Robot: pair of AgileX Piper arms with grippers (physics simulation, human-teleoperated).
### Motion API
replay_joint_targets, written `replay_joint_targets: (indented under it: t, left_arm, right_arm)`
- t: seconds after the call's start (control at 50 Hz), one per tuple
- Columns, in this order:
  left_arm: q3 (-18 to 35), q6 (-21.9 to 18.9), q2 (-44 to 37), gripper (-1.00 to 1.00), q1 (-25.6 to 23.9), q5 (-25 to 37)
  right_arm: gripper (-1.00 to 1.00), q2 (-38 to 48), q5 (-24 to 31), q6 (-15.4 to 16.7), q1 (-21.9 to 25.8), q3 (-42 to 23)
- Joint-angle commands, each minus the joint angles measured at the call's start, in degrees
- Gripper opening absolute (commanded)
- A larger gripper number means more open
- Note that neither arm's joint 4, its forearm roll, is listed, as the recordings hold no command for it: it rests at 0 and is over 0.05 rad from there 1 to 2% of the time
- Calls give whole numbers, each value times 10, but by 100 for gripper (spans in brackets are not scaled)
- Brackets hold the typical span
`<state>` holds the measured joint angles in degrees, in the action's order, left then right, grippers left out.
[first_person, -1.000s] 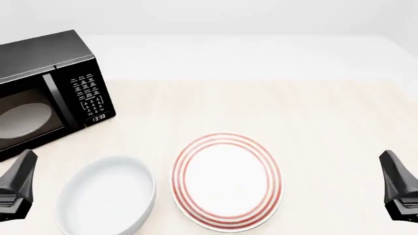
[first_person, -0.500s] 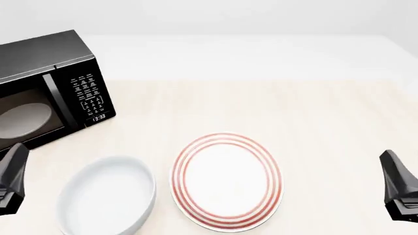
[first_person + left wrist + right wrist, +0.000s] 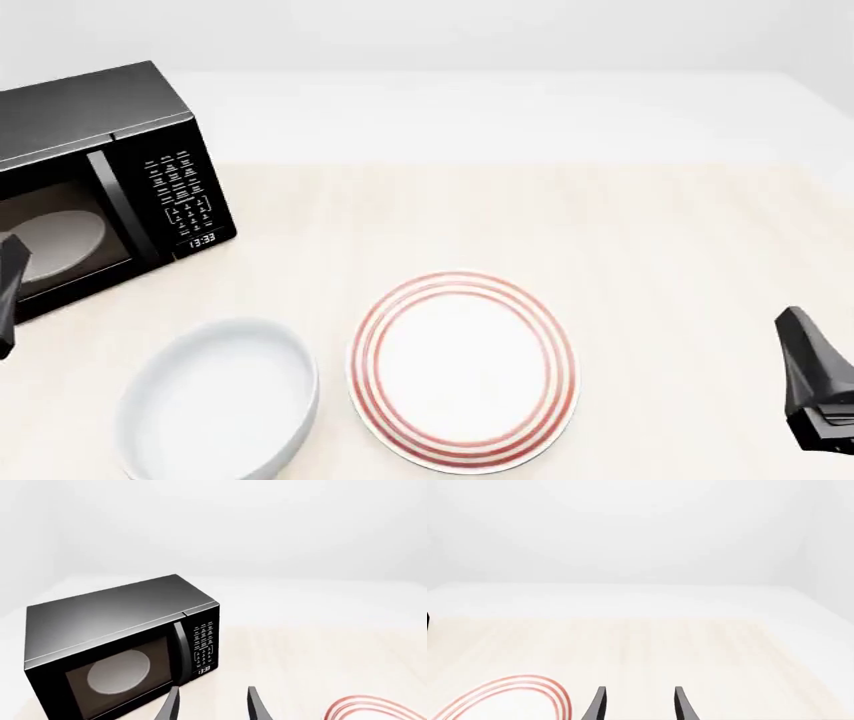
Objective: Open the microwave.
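the pale wooden tabletop (image 3: 667,230) carries everything. the microwave (image 3: 94,190) stands at its far left, door shut, a pale turntable (image 3: 119,669) showing through the window, the keypad panel (image 3: 183,195) and clock display (image 3: 202,240) on its right side. a red-ringed plate (image 3: 463,368) lies near the front middle, with a white bowl (image 3: 218,400) just beside it on the left. the left pincer (image 3: 212,705) hangs in front of the microwave, apart from it, fingers spread and empty. the right pincer (image 3: 639,705) sits at the right edge, also spread and empty.
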<state>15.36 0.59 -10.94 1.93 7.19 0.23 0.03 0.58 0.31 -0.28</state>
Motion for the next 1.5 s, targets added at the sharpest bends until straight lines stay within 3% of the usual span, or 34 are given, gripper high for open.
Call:
replay_joint_targets:
  t: [0.02, 0.42, 1.1, 1.5]
  left_arm:
    - [35, 3, -48, 100, 7, 6]
    - [38, 18, -138, 100, 28, -36]
    - [21, -11, -293, 100, 50, -166]
    - [26, 4, -351, 100, 47, -217]
  right_arm:
    - [100, 0, 1, 0, 0, 0]
    - [100, 0, 1, 0, 0, 0]
    - [100, 0, 1, 0, 0, 0]
    - [100, 0, 1, 0, 0, 0]
